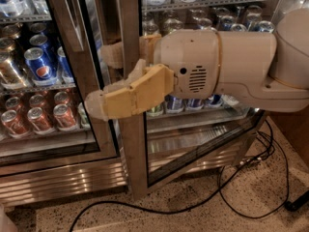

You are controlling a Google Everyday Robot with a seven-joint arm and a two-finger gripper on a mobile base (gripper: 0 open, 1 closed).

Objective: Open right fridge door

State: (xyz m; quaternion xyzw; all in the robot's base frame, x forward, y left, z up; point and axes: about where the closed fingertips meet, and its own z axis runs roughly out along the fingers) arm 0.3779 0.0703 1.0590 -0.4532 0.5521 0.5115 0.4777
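Tan tool at the brushed-steel right fridge door; blue Pepsi cans, speckled floor.

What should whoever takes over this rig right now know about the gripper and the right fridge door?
Gripper: at the free left edge of the right fridge door, about mid height, with the arm reaching in from the right.
Door: already swung partly out, its bottom rail angled away from the cabinet.
Done: the door is cracked open.
Left: swing it wider, probably by drawing the edge outward.

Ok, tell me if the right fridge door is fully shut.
No, the right fridge door stands angled outward, with the gripper straddling its frame edge.
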